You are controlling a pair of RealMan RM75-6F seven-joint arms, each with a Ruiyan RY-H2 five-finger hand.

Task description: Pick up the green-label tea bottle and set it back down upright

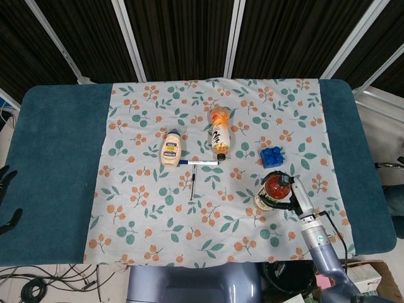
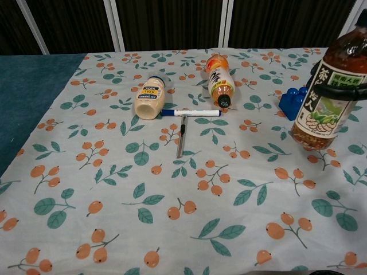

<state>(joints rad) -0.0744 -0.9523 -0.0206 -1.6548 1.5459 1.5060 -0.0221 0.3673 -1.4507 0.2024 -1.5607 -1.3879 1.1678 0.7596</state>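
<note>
The green-label tea bottle is held in the air over the right front of the floral cloth, seen from above with its dark red liquid showing. In the chest view the tea bottle leans slightly, its base above the cloth. My right hand grips it from the right side, and dark fingers wrap around the label. My left hand hangs off the far left table edge, fingers apart, holding nothing.
A blue block lies just behind the tea bottle. An orange drink bottle and a cream squeeze bottle lie on their sides mid-cloth. A blue-capped marker and a dark pen lie in front of them.
</note>
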